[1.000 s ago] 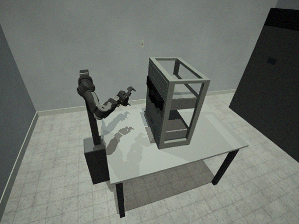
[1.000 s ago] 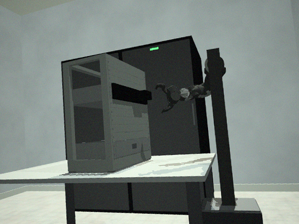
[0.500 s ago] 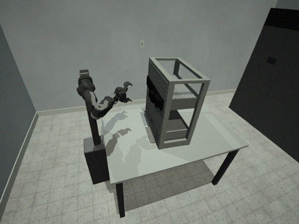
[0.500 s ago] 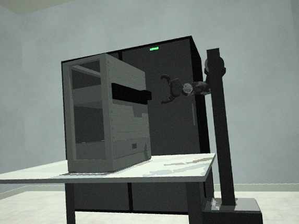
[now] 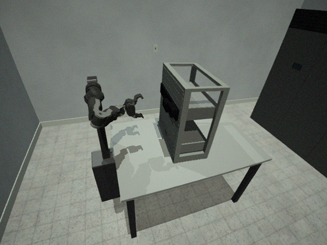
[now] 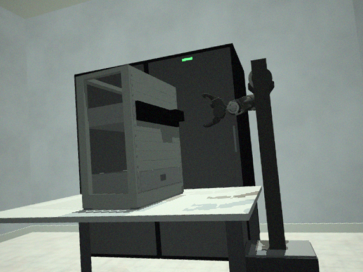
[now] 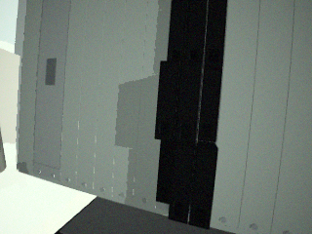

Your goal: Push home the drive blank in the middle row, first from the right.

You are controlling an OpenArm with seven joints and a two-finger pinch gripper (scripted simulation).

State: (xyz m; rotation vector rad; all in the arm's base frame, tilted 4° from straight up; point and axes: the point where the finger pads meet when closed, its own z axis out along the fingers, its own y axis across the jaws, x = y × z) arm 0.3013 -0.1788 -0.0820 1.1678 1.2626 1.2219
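High corner overview, low side view, close wrist view of rack

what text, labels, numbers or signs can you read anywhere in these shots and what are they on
None: no view shows a legible word, number or brand.
Rack front: a small dark rectangle low down, blank at this size.
Dark cabinet behind the table: a green light bar, no writing on it.
Dark cabinet in the top view: a small panel, too blurred to read.
Wall plate: plain.
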